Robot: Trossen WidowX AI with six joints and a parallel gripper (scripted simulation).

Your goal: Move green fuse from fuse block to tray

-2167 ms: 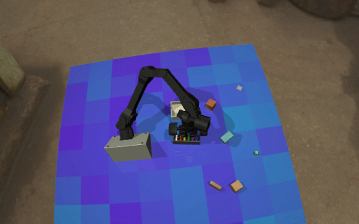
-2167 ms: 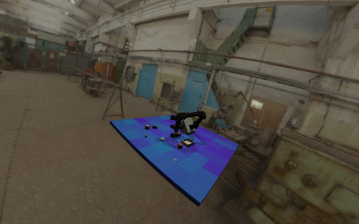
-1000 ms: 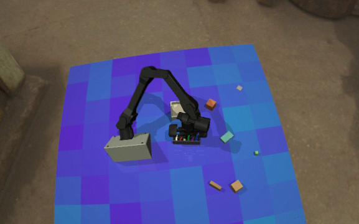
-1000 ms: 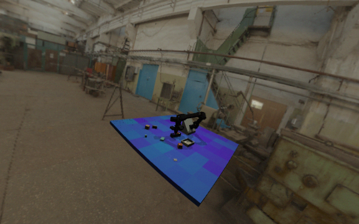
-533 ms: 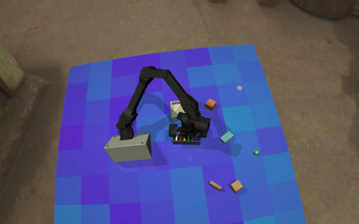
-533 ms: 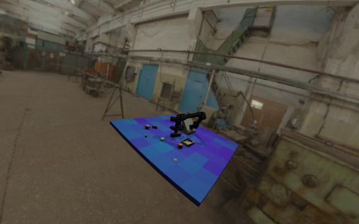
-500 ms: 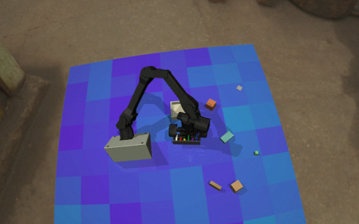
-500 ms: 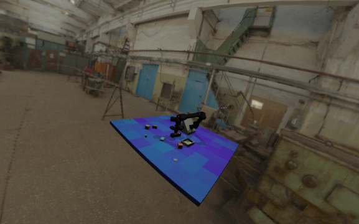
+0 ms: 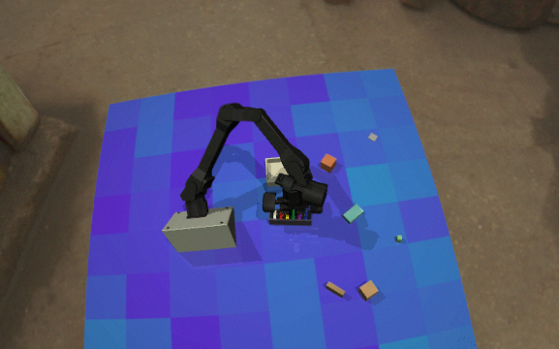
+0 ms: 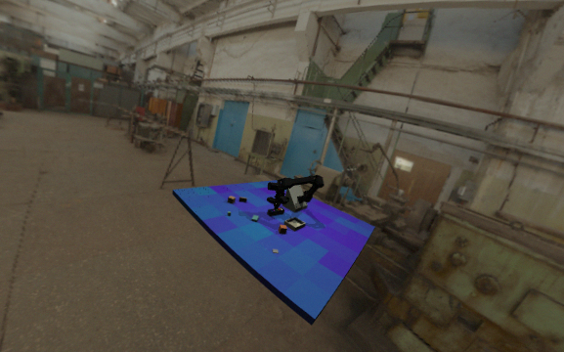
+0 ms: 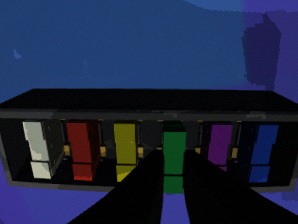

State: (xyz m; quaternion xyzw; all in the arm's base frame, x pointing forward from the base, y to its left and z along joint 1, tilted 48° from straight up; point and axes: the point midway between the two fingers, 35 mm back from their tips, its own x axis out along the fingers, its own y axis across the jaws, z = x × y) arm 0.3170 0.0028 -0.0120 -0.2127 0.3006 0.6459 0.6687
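Note:
The green fuse (image 9: 294, 213) (image 11: 174, 150) stands upright between the fingers. In the wrist view it overlaps the near rim of the black fuse block (image 9: 290, 222) (image 11: 150, 102) and sits higher than the others; whether its lower end is clear of the block is hidden. My gripper (image 11: 172, 159) is shut on it, above the block. The white fuse (image 11: 37, 142), red fuse (image 11: 82, 142), yellow fuse (image 11: 125, 142), purple fuse (image 11: 220, 140) and blue fuse (image 11: 263, 142) stand in the block. The pale tray (image 9: 266, 173) lies behind the block in the top view, partly hidden by the arm.
A grey box (image 9: 201, 238) stands under the arm's base. An orange block (image 9: 327, 163) is right of the tray. A teal block (image 9: 353, 213) and a small green cube (image 9: 399, 238) lie right of the fuse block. Two tan blocks and a pale piece (image 9: 373, 137) lie farther off.

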